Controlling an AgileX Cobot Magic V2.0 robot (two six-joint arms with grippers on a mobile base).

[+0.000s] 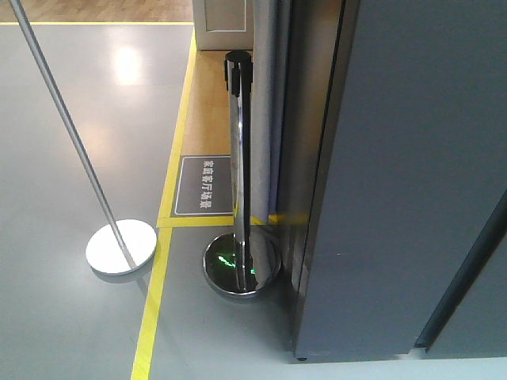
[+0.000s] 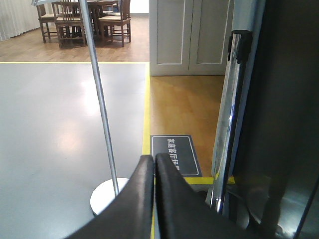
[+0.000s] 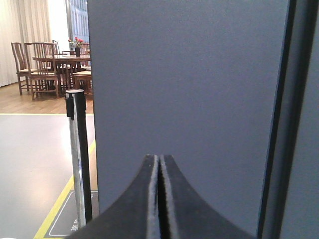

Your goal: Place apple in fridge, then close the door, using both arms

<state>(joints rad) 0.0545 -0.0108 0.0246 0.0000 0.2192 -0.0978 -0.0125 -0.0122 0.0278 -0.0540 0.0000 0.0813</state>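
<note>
The right hand [image 3: 159,199] is seen with its fingers pressed together, nothing between them, close before the dark grey door [image 3: 189,99] of the fridge [image 1: 412,174]. The left hand [image 2: 153,199] is likewise pinched closed and empty, held above the grey floor [image 2: 50,124]. The door is seen shut. The apple is not seen in any view. Beside the fridge a shiny post [image 1: 238,158] is stood on its round base, with yellow floor tape [image 1: 154,301] beyond.
</note>
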